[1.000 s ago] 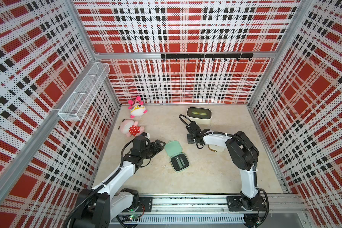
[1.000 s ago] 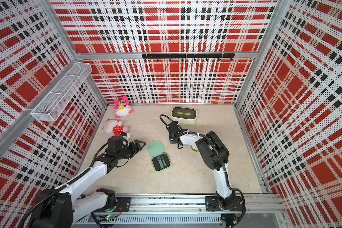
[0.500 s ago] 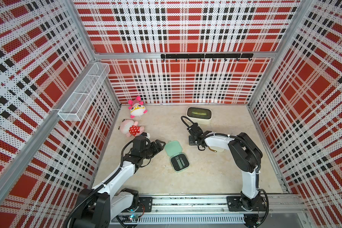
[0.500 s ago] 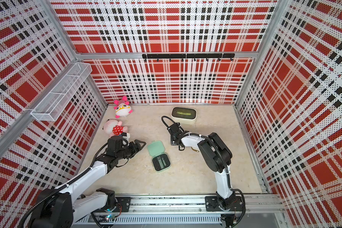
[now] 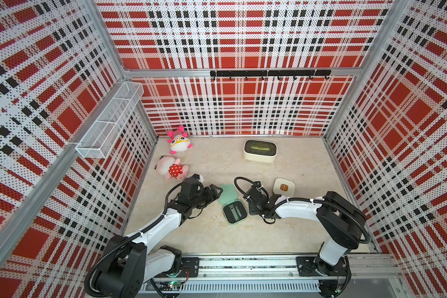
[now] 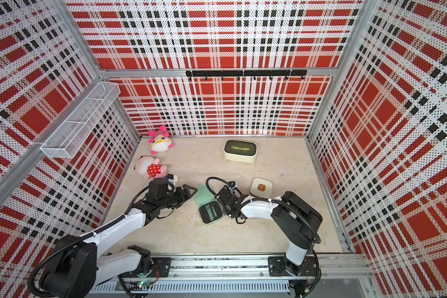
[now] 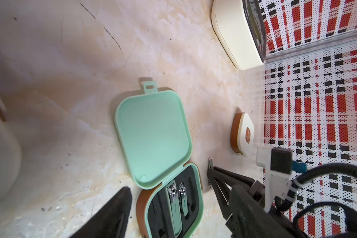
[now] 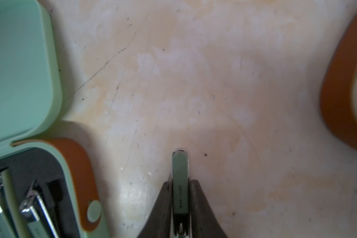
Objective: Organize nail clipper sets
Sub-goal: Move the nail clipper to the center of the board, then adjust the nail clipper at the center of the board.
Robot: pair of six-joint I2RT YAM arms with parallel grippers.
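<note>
The desk [image 5: 217,232] carries the open mint case [image 5: 234,212], which lies just to the side of the right gripper [image 8: 180,186]. A closed cream case [image 5: 284,187] sits a little further off on that gripper's other side. Nothing pins the mint case down. The left gripper [image 5: 216,190] hovers beside the lid with its jaws apart and empty, so a nudge from the incoming tool would likely slide the whole case. The right gripper is clamped on a slim green-faced tool [image 8: 180,175], held by its narrow edges with much of its length jutting forward. Such a thin pinch could let the tool pivot or slip as it is carried. Its tip could also catch the case's rim rather than drop into a free slot in the black insert [image 7: 191,181].

Only the wrist views show the clamp on the tool, because in both top views the wrist hides it. Whether the tool is clear of the desk cannot be told. The left wrist view shows the two clippers [image 7: 176,206] seated side by side with dark slots around them. The top views and the left wrist view show the left gripper close to the lid.
</note>
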